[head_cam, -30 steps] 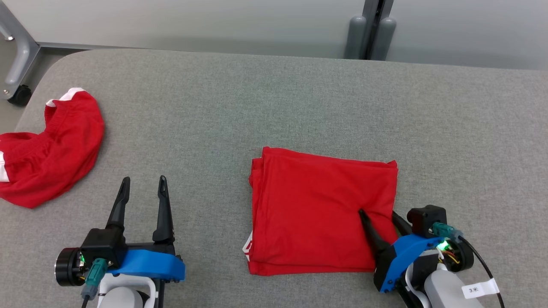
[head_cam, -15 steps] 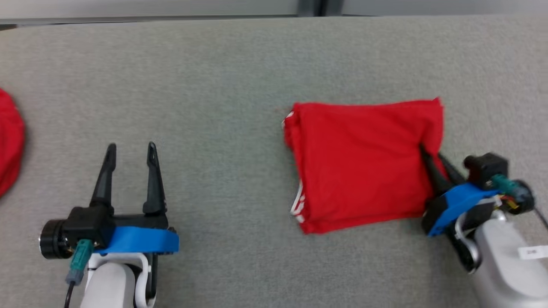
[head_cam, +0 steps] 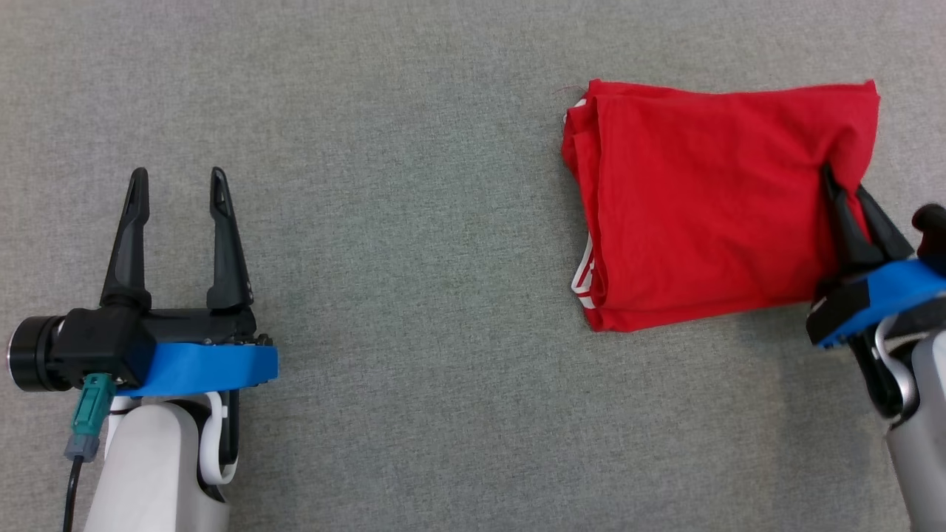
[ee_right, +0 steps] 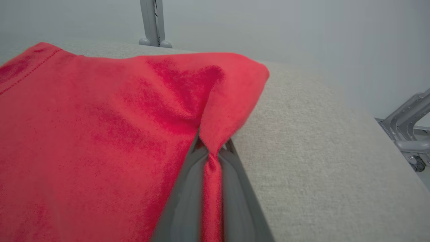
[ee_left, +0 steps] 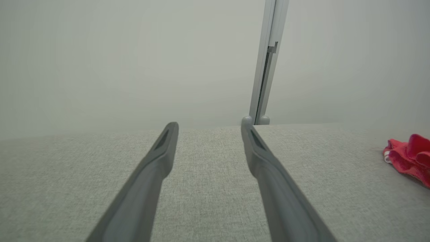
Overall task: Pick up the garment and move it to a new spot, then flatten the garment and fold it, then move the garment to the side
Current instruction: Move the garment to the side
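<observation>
Right pincer (head_cam: 842,183): jaws shut tight on a pinch of red cloth at the right-hand edge of the garment (head_cam: 709,207). The right wrist view shows the fabric drawn into a narrow ridge between the two fingers, with the corner above it puckered and raised.

Left pincer (head_cam: 177,177): jaws spread wide and holding nothing. It sits over bare table (head_cam: 414,222), well apart from the garment.

Garment position: on the grey table, toward the robot's right. Its body lies flat and only the gripped edge is lifted.

Progress, as judged:
- The garment is a compact rectangle of several stacked layers. White trim peeks out along its left edge. So the pick-up, flattening and folding look done.
- The fold is fairly tidy, though the layers fan a little at the left edge.
- What is left is moving it to the side. With one edge clamped, that step looks to be in hand. I cannot tell where the final spot is.
- The one-sided grip may drag the layers apart.

Count:
- Garments in the head view: one.
- Pincers: two, one gripping and one idle.
- Tables: one.
- Grey upright post (ee_left: 265,67) beyond the table's far edge: one.
</observation>
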Available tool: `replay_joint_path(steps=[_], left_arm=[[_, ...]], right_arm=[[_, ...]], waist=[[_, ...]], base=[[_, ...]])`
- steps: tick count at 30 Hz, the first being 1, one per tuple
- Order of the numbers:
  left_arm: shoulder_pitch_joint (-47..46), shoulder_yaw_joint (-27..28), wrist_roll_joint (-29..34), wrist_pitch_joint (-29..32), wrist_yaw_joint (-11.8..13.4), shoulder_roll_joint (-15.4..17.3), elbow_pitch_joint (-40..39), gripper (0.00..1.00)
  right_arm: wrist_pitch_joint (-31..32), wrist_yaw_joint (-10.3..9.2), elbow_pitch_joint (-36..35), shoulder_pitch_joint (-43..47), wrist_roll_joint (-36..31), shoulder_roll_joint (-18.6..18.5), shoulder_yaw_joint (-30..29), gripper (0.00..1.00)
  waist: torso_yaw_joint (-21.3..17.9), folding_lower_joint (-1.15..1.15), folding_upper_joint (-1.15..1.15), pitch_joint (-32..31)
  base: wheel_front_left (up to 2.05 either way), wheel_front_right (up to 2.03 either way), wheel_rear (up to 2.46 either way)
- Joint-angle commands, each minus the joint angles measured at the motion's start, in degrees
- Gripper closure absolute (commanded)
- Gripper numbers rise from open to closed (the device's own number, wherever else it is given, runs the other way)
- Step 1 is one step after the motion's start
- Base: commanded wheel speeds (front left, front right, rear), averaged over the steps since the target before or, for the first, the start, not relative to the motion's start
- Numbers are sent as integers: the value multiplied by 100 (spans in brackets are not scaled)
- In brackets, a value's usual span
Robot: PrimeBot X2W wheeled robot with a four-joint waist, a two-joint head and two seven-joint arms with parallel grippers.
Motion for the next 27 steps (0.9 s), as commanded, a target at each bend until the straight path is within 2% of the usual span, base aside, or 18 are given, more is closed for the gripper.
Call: replay_joint_path(steps=[1,10,15,20,27], left_arm=[[-130,22,19,-24,1,52,-33,0],[-221,-48,28,-24,-7,64,-101,0],[-316,-98,26,-24,-10,61,-130,0],[-428,-126,22,-24,6,41,-177,0],[-497,-121,1,-24,27,68,-199,0]], right_arm=[[49,1,-109,-264,-55,-22,41,100],[434,0,7,-1186,-31,-378,6,100],[635,0,399,-1756,42,-909,-152,100],[738,0,821,-2153,87,-1601,-299,100],[897,0,1394,-2577,36,-2157,-407,100]], waist=[[0,-1,0,37],[141,-1,0,292],[303,-1,0,487],[456,-1,0,654],[543,-1,0,810]], base=[[0,0,0],[0,0,0],[0,0,0],[0,0,0],[0,0,0]])
